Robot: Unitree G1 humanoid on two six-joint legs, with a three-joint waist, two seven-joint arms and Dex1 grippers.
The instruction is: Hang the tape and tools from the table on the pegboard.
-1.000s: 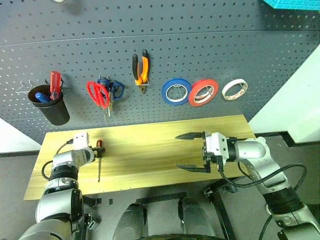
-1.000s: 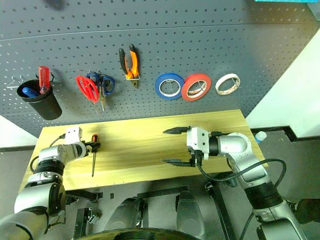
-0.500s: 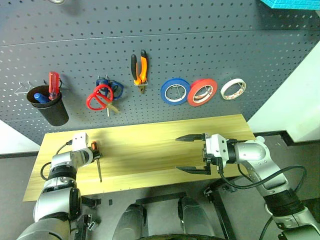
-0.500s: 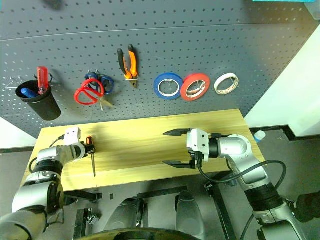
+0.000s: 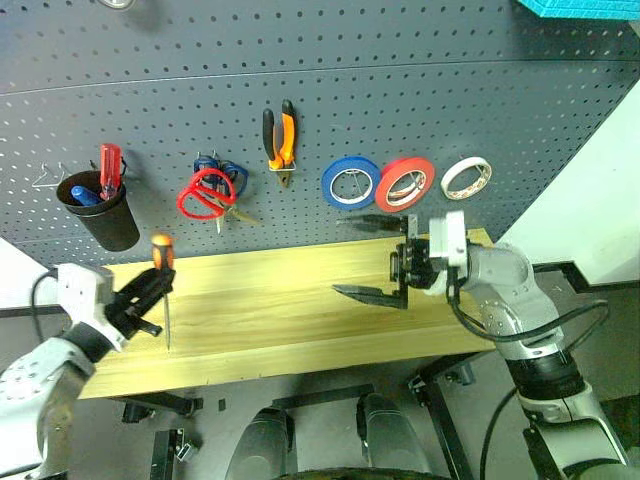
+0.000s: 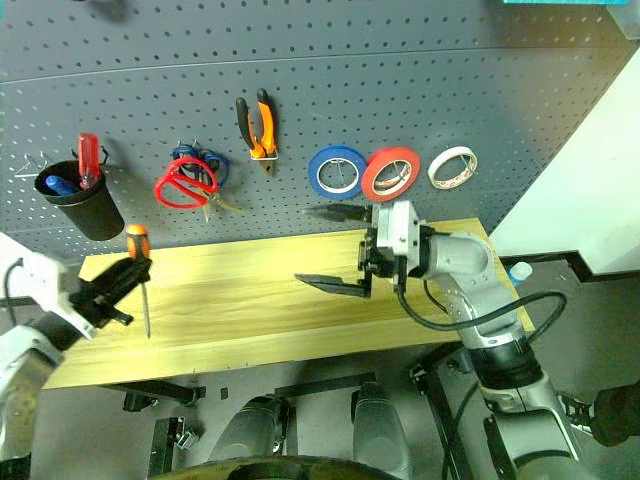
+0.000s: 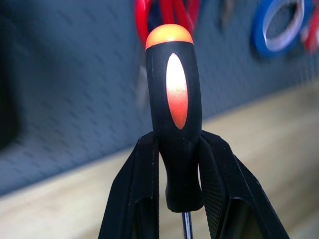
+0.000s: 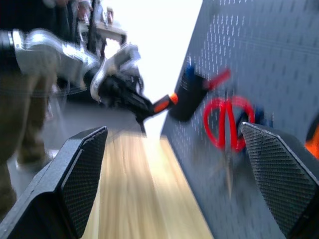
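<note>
My left gripper [image 5: 152, 288] is shut on the black-and-orange handle of the slim screwdriver [image 5: 161, 262], held above the left end of the table [image 5: 290, 305], orange cap up, shaft pointing down. The wrist view shows both fingers clamping the screwdriver [image 7: 174, 119] low on its handle. My right gripper [image 5: 338, 256] hovers open and empty over the table's right half, near the pegboard [image 5: 400, 80]. On the pegboard hang the red-handled scissors [image 5: 203, 194], tilted, the pliers [image 5: 281, 138] and the cream tape [image 5: 467, 178].
A blue roll [image 5: 350, 182] and a red roll [image 5: 405, 184] hang left of the cream tape. Blue-handled scissors [image 5: 230, 172] sit behind the red ones. A black cup [image 5: 100, 215] at the pegboard's left holds a red-handled screwdriver [image 5: 109, 168].
My left gripper shut on the screwdriver and lifted it off the table, turning it upright. My right gripper rose toward the pegboard. The red scissors swung to a tilt on their hook.
</note>
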